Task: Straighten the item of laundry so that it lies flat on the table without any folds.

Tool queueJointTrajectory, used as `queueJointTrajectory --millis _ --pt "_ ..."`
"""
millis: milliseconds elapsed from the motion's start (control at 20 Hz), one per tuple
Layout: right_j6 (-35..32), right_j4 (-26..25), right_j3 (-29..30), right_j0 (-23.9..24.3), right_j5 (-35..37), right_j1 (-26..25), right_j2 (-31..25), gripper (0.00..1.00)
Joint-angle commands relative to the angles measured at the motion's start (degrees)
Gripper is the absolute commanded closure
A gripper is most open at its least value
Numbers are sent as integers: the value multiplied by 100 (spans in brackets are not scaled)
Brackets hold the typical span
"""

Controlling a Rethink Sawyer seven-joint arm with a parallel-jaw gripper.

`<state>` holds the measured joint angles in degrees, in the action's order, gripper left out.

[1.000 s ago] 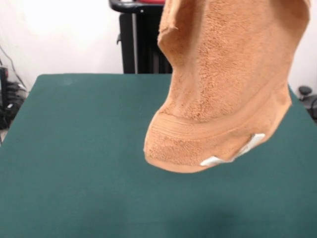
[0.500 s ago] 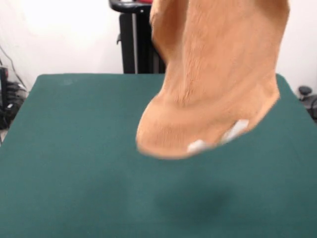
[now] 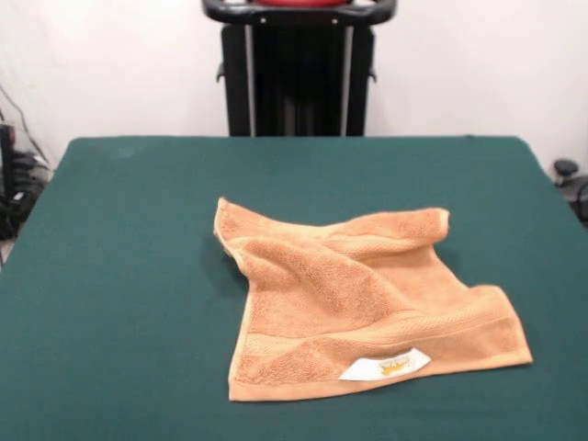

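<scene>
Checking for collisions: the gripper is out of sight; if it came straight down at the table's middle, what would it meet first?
Probably the towel, lying rumpled and folded over on the table. No gripper shows, so its true line is unknown.

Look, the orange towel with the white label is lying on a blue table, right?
Not quite. The front view shows the towel with its white label lying on the table, still creased, but the tabletop is dark green, not blue.
</scene>
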<state>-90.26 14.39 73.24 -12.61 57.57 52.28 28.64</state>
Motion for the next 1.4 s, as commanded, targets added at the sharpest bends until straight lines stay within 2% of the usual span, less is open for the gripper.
queueJointTrajectory --millis 50,450,1000,1400 --pt "-514 -184 1388 -195 -89 61 -612 0" --pt "-785 -186 1305 -219 -226 -81 -693 0" --pt "-960 -299 586 -202 85 -543 -735 0" --pt "-962 -285 753 -176 -603 -789 -834 0"
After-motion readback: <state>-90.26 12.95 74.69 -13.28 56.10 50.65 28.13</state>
